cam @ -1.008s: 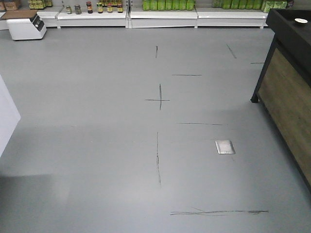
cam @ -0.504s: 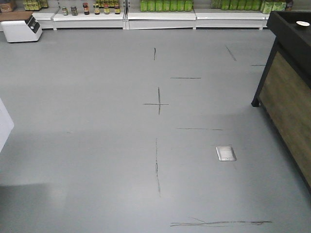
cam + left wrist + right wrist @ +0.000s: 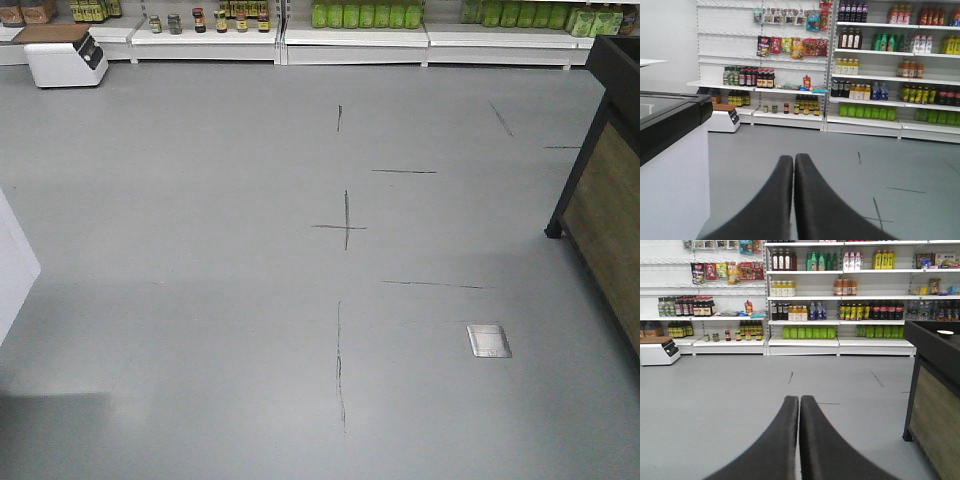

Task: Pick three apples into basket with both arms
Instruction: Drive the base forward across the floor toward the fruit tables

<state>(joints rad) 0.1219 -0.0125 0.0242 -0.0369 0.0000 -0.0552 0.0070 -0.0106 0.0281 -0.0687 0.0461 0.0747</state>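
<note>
**Op A:** Which way do the three dark red round apples lie from my tools, and which arm's nearer?

**Op B:** Can't tell. No apples and no pale blue slotted plastic basket on any cam. Front view is mostly grey floor [image 3: 200, 260] w/ a black cross mark [image 3: 346, 227] and a metal floor plate [image 3: 489, 340].

**Op A:** Tools?

**Op B:** Left black gripper [image 3: 793, 159]: jaws pressed together, nothing between. Right black gripper [image 3: 799, 400]: same, empty. Both point level at the white bottle shelving [image 3: 840, 342] across the room.

**Op A:** Then I reckon I must find the fruit first. The dark counter w/ wood side panel [image 3: 935, 390] sits fwd-right, nearer my right arm. The white counter w/ black top [image 3: 670, 150] is close on my left. I can't see enough of either top.
</note>
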